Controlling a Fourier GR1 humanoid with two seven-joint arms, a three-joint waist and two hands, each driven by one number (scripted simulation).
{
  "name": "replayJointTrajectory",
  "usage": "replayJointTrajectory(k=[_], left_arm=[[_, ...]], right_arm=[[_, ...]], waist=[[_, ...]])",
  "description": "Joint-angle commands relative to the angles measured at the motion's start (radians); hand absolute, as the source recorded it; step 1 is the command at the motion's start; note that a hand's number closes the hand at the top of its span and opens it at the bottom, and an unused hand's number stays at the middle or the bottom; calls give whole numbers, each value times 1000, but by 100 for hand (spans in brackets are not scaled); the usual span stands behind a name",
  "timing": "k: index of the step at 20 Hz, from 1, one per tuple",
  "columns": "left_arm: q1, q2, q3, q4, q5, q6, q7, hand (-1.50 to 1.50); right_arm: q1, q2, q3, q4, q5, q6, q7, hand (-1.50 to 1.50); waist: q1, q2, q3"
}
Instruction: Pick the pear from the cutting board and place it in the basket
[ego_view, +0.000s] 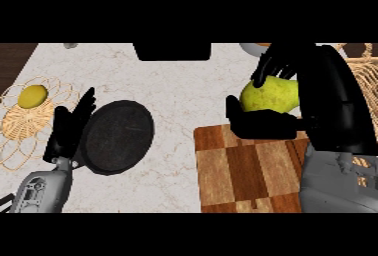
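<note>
A lemon (33, 96) lies on a woven mat (22, 127) on the counter (184, 90), just left of the left robot hand (70, 131), which rests with fingers straight and apart. Right of that hand sits a dark round pan (118, 136). Further right, the right robot hand (275, 95) is curled around the pear (269, 95), lifted above the cutting board (247, 170)'s far edge. The basket (365, 72) stands just right of it.
</note>
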Motion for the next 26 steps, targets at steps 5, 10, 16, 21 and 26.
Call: replayJointTrajectory(k=[5,10,16,21,26], left_arm=[[31,26,17,-4,10,-28,-27,0],[8,-21,-20,-42,-10,5,39,0],[15,-10,-13,-50,-6,-4,17,0],[18,1,8,-21,13,-21,-14,0],[9,-4,13,30,9,-21,-44,0]], right_arm=[[-274,-94,-214,-26,-107,177,185,150],[-397,-211,-296,164,-86,189,145,150],[-332,-445,-268,328,10,314,8,150],[-230,-540,-322,432,12,293,-130,150],[-156,-632,-365,462,23,285,-219,150]], waist=[[5,0,0],[9,2,0],[7,5,0],[8,7,1],[3,6,0]])
